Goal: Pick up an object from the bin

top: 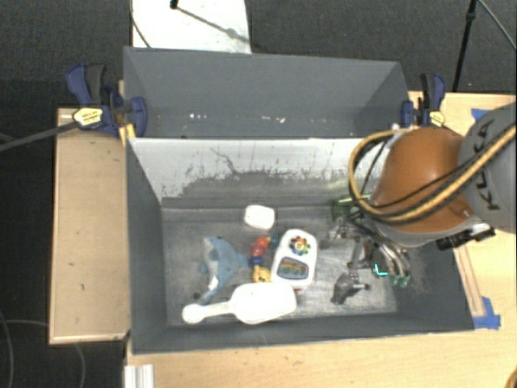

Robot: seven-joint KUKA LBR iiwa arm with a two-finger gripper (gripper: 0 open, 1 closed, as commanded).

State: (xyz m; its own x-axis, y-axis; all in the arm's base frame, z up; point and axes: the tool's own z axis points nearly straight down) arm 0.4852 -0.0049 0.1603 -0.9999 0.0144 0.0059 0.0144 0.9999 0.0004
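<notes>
The gripper (354, 288) hangs low over bare floor in the right part of the bin (202, 208); whether it is wide or narrow cannot be told. The nearest object, a white oval toy with coloured buttons (292, 259), lies just beside it toward the view's left, long axis running roughly front-to-back.

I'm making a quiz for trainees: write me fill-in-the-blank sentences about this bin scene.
In this view, the tool sits to the ___ of the white toy phone.
The scoop below the phone is ___ in colour.
The blue soft piece lies to the phone's ___.
Missing words: right; white; left.
</notes>
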